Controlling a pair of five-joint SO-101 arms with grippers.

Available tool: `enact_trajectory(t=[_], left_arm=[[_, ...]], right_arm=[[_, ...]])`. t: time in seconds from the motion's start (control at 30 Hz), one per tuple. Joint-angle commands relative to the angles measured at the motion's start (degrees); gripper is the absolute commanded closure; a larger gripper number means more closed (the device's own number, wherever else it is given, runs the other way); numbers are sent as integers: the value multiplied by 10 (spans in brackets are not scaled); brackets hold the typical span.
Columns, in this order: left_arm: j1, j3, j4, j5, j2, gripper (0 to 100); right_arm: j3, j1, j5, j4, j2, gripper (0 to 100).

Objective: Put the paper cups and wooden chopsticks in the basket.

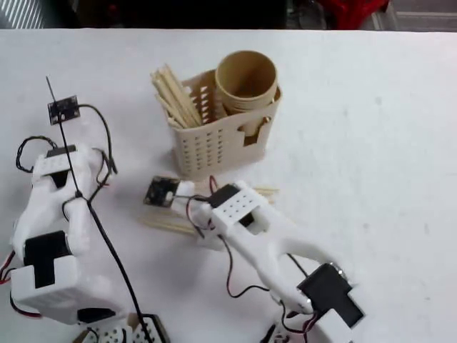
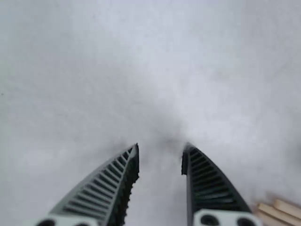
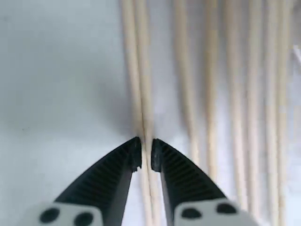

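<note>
A cream slatted basket [image 1: 214, 146] stands at the table's middle back. It holds stacked paper cups [image 1: 246, 78] and a bundle of wooden chopsticks [image 1: 175, 96]. More chopsticks [image 1: 168, 224] lie loose on the table in front of it, under my right arm [image 1: 239, 209]. In the right wrist view several chopsticks [image 3: 211, 94] lie side by side, and my right gripper [image 3: 146, 157] is shut on a chopstick pair [image 3: 141, 84] at the edge of the row. My left gripper [image 2: 160, 160] hangs open over bare table, with chopstick ends [image 2: 277, 209] beside it.
My left arm [image 1: 61, 171] sits at the table's left with a black cable [image 1: 107, 243] trailing toward the front edge. The white table [image 1: 371, 143] has free room to the right of the basket and behind it.
</note>
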Motion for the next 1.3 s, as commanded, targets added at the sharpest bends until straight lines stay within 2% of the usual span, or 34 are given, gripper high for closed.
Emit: enact_trajectory(t=[0.0,0.2,0.3,0.47,0.7,0.97,1.07,1.2,1.27], left_arm=[[3,-5,-13,4,-2,831],[3,-5,-13,4,-2,831],[4,-5,-13,4,-2,831],[4,-5,-13,4,-2,831],[4,-5,-13,4,-2,831],[4,-4,-13,4,-2,831],[4,-4,-13,4,-2,831],[4,-4,-13,4,-2,831],[4,-4,-13,4,-2,831]], right_arm=[[-9,42,-8,3,-55,983],[9,65,-7,30,-158,981],[33,22,-7,32,-176,954],[49,-68,-3,-6,-153,807],[46,-102,-2,-138,-68,911],[43,-101,-1,-141,5,837],[43,-98,-2,-141,7,865],[43,-98,-5,-137,6,991],[43,-97,-6,-126,6,971]])
